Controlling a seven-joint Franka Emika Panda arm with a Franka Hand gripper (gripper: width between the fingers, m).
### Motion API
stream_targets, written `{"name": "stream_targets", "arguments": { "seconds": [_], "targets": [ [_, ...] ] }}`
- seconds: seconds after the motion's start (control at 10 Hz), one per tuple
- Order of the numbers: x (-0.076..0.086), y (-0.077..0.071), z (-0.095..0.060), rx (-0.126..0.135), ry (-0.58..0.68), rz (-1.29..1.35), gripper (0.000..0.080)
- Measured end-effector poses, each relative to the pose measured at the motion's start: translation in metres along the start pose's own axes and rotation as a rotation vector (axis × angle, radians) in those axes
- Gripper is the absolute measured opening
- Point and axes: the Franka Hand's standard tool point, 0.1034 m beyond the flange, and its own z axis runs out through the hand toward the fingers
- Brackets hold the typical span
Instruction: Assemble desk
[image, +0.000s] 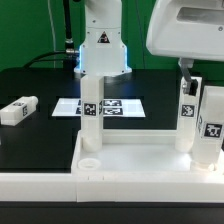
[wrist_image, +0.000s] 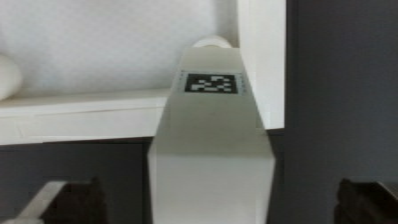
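the desk slab (image: 140, 166) is smooth matte white plastic, a wide rectangle with a raised rim and a round socket (image: 88, 160) in its near corner at 8 o'clock of the exterior view. a short square leg (image: 90, 112) stands upright at the slab's 10 o'clock corner. two more, the right rear leg (image: 186, 112) and the right front leg (image: 212, 128), stand at its 3 o'clock end, each bearing a black-and-white square tag. a loose leg (image: 18, 110) lies flat on the black table (image: 40, 85) at 9 o'clock, well apart from the slab. the gripper (image: 190, 82) hangs just over the right legs, pointing straight down. in the wrist view a tagged leg (wrist_image: 214, 150) stands between the dark fingertips (wrist_image: 63, 200) with a gap on each side: jaws spread, holding nothing. the arm's white wrist housing (image: 185, 25) sits at 1 o'clock. the marker board (image: 125, 108) lies flat behind the slab at 12 o'clock
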Motion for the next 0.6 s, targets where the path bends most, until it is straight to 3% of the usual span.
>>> {"name": "stream_targets", "arguments": {
  "seconds": [0.2,0.4,0.6],
  "targets": [
    [0.0005,0.0012,0.0,0.0,0.0,0.025,0.0634],
    [0.0005,0.0011,0.0,0.001,0.0,0.152,0.0293],
    [0.0007,0.0029,0.0001,-0.001,-0.001,0.275,0.0287]
  ]
}}
